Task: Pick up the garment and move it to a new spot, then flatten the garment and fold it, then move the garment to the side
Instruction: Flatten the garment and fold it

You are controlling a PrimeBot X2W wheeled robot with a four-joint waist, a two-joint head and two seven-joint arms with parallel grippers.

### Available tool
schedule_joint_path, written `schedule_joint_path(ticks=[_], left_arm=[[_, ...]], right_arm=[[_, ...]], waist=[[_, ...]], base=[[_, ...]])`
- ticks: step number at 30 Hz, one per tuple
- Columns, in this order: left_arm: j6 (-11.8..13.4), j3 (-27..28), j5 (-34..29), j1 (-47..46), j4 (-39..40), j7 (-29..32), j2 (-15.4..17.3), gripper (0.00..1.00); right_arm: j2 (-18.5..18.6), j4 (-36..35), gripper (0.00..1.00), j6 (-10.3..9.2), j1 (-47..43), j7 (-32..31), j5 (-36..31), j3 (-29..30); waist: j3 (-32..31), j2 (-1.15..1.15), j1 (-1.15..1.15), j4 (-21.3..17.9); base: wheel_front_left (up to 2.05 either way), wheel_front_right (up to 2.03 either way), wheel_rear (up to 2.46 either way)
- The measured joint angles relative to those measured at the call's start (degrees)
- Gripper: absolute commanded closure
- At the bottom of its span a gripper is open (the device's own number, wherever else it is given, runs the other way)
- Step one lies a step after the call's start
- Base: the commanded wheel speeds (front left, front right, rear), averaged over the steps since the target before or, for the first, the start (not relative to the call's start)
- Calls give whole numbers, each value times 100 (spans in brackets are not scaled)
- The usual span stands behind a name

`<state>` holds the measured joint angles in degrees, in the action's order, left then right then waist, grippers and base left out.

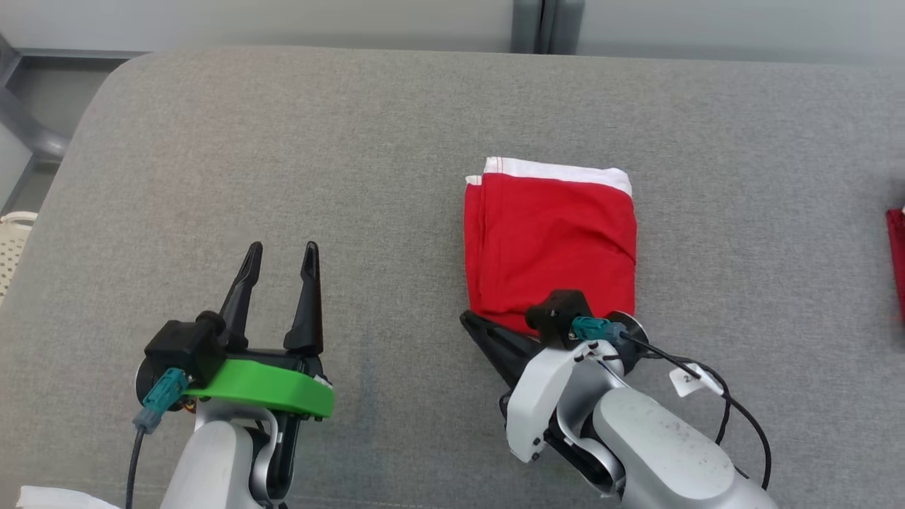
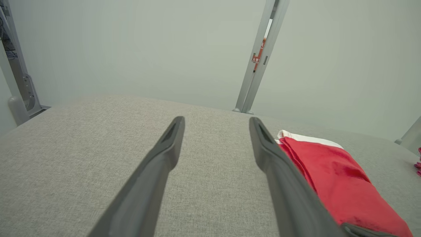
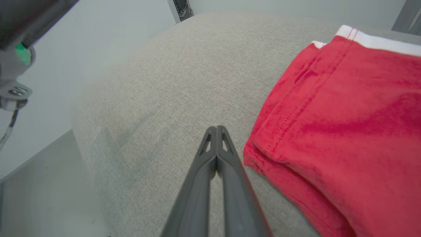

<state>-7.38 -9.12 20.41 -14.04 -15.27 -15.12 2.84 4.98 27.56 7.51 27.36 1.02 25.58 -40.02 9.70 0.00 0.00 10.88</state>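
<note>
Garment folded, side move left to do

The red garment [image 1: 551,244] lay as a neat folded rectangle on the padded grey surface [image 1: 297,141], right of centre, with its white band at the far edge. So I judged pick-up, flatten and fold done, and only the move to the side was left. My right gripper [image 3: 216,129] was pinched fully together on nothing, just beside the garment's near left corner. My left gripper [image 1: 281,247] stood wide and empty, well apart from it. Another red item [image 1: 896,254] sat at the far right edge.
</note>
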Motion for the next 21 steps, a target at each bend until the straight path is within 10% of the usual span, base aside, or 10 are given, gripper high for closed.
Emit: schedule_joint_path(ticks=[6,8,21], left_arm=[[-1,129,-43,159,-23,0,-1,0],[-1,245,-78,227,-15,0,0,0],[-1,786,-179,690,92,0,-1,0]], right_arm=[[81,-749,100,0,-338,414,137,720],[151,-1032,0,0,-554,573,-32,1212],[404,-2000,0,-2,-1667,654,-854,3696]], waist=[[-221,0,0,-232],[-295,0,0,-337],[-750,0,0,-958]], base=[[0,0,0],[0,0,0],[0,0,0]])
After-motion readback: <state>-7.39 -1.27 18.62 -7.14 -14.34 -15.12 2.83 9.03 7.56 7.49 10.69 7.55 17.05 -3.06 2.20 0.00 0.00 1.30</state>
